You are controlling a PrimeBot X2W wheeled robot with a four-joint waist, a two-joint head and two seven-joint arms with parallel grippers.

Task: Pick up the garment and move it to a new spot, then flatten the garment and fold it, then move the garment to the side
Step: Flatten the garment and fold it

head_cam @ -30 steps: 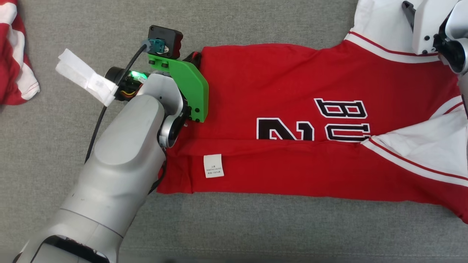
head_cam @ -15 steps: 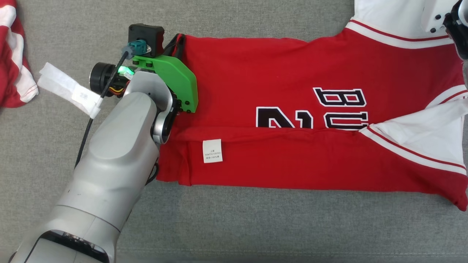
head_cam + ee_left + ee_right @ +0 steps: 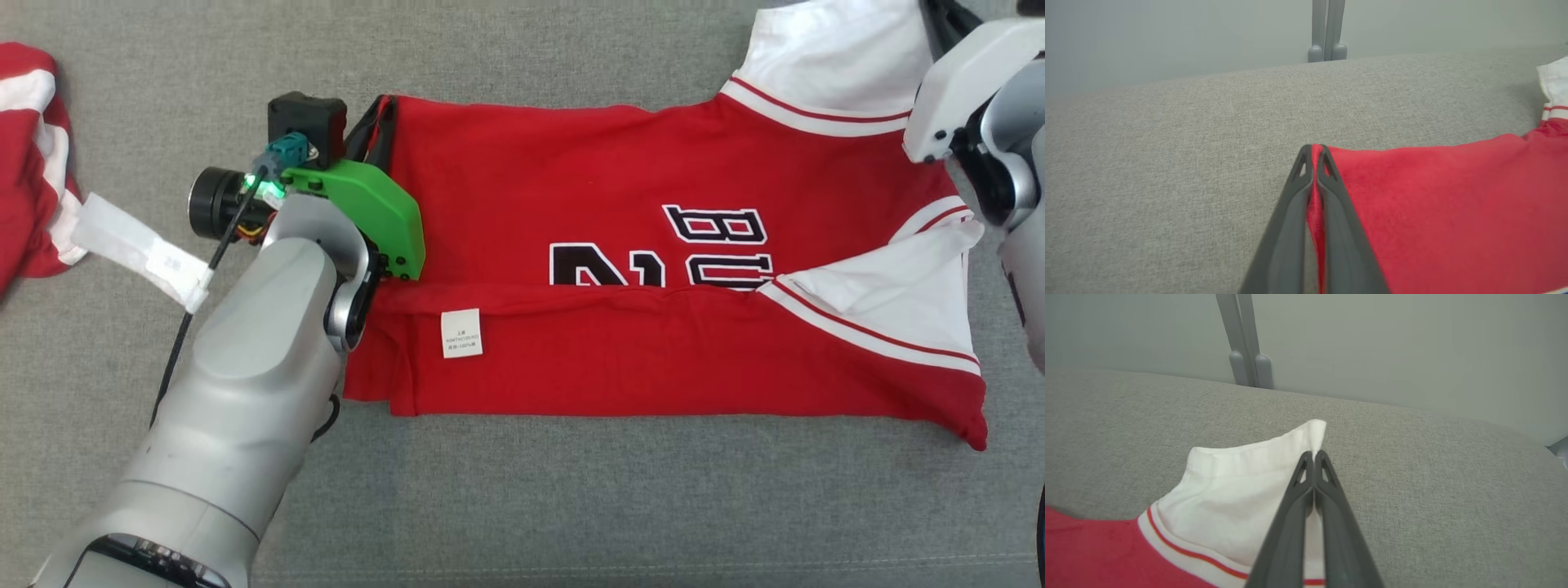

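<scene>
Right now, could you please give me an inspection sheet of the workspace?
Surface: grey fabric, flat.
Job's things: red jersey spread out, near edge folded over, label showing.
Clutter: second red-and-white garment at far left.
Grippers: left claw shut on jersey's red corner; right claw shut on its white sleeve.
Cables: black cable along left arm, white tag on it.
Surroundings: pale wall, grey post behind the surface.
</scene>
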